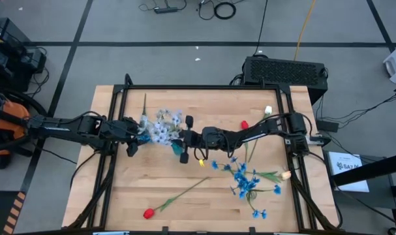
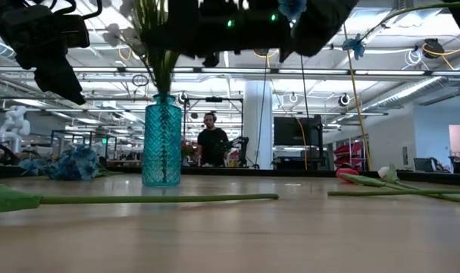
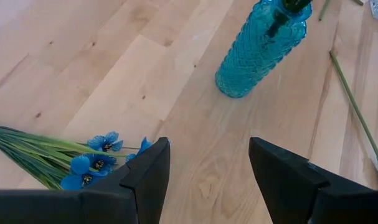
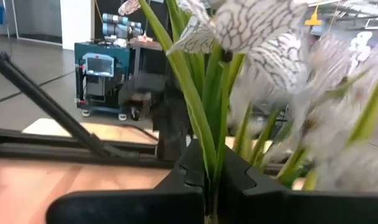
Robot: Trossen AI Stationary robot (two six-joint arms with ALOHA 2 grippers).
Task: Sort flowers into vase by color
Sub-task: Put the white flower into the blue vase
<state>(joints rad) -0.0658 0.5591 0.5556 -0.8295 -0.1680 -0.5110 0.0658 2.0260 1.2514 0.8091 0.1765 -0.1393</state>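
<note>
The left claw [image 1: 134, 135] hangs with its fingers apart and holding nothing, above the tabletop [image 1: 119, 189]. Just right of it stand the pale blue-white sprays [image 1: 162, 125], their stems pinched in the closed right claw [image 1: 184, 139] above the teal vase [image 2: 162, 141]. Right of that claw lie bright blue sprays [image 1: 246, 179] and tulips.
</note>
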